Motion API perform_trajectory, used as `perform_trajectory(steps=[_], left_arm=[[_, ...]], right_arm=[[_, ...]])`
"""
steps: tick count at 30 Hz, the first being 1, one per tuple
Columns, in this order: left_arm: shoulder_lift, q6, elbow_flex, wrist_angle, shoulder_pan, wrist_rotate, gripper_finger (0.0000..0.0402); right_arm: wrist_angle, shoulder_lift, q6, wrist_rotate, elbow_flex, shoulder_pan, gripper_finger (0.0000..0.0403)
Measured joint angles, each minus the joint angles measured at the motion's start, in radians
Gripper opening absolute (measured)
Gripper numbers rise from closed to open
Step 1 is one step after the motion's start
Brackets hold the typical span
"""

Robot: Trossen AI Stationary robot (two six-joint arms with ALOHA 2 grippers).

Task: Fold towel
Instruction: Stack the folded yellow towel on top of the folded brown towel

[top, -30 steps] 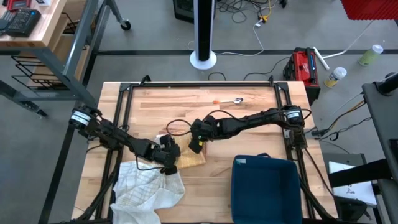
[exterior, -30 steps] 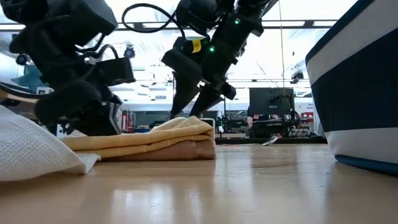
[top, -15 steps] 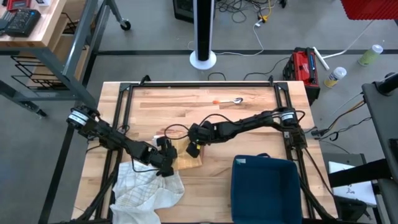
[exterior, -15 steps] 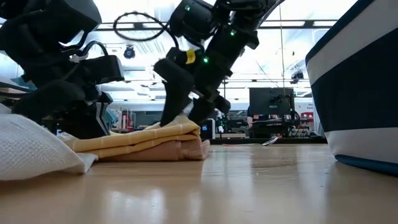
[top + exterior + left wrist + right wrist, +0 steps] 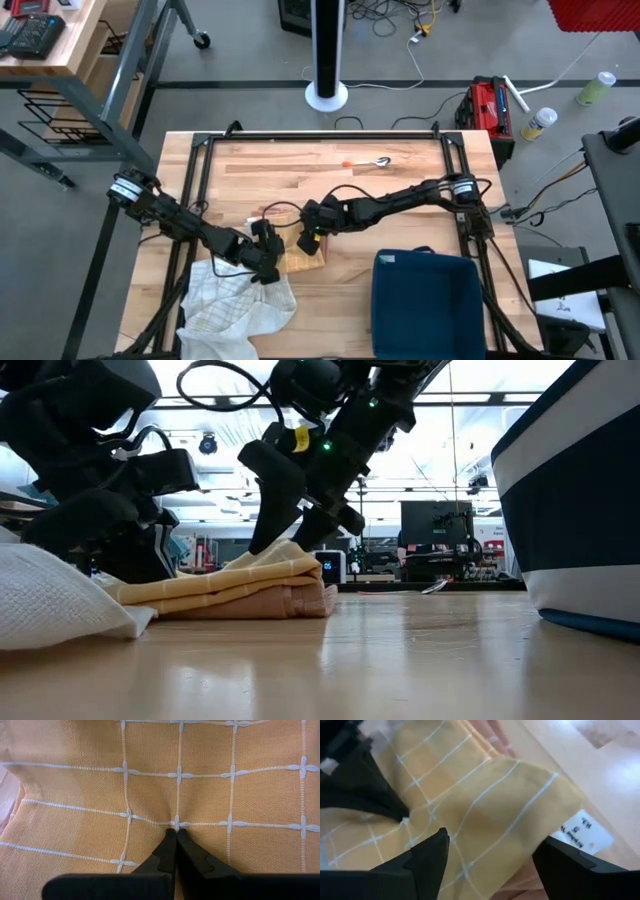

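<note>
A yellow towel [image 5: 303, 260] with a white grid lies folded in several layers on the wooden table, also seen in the low view [image 5: 235, 588]. My left gripper [image 5: 270, 262] is shut, with its tips on the towel's top layer [image 5: 176, 834] near the towel's left end. My right gripper [image 5: 490, 855] is open, slanting down over the towel's far right part [image 5: 285, 535]. One finger stands on each side of a raised fold. A white label [image 5: 580, 832] shows at the towel's corner. My left gripper presses its shut fingertips [image 5: 176, 837] onto the towel's top layer at a crossing of the white grid lines [image 5: 176, 824]. The fingers slant down from the table's left. The cloth puckers slightly at the tips and lies on the layers below. My right gripper: I cannot tell whether its fingers touch the towel.
A heap of white checked cloth [image 5: 235, 310] lies at the near left, just beside my left arm. A dark blue bin [image 5: 425, 305] stands at the near right. A spoon [image 5: 375, 162] lies near the far edge. Bare wood lies between the towel and the bin.
My right gripper has moved down and toward the table's left, over the yellow towel, staying open. The towel's right end has slid a little toward the left.
</note>
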Motion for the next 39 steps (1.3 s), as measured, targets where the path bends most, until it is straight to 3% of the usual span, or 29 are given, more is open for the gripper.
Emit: perform_trajectory(steps=[10, 14, 25, 32, 35, 39], left_arm=[[0.000, 0.000, -0.002, 0.010, 0.000, -0.016, 0.0000], [0.000, 0.000, -0.002, 0.011, 0.000, -0.017, 0.0000], [-0.027, -0.026, -0.007, -0.001, -0.003, -0.061, 0.0000], [-0.033, -0.026, -0.009, 0.003, -0.005, -0.068, 0.0000], [-0.039, -0.020, -0.007, 0.007, -0.007, -0.075, 0.0000], [-0.086, 0.000, -0.002, -0.004, -0.027, -0.071, 0.0000]], right_arm=[[0.042, 0.043, -0.003, -0.065, -0.003, 0.019, 0.0244], [0.154, 0.046, -0.022, -0.123, -0.003, 0.019, 0.0231], [0.152, 0.064, 0.020, -0.132, -0.014, 0.023, 0.0152], [0.252, 0.110, 0.013, -0.136, -0.013, 0.025, 0.0131], [0.296, 0.121, 0.009, -0.150, -0.014, 0.025, 0.0097], [0.293, 0.125, -0.021, -0.153, -0.014, 0.022, 0.0015]])
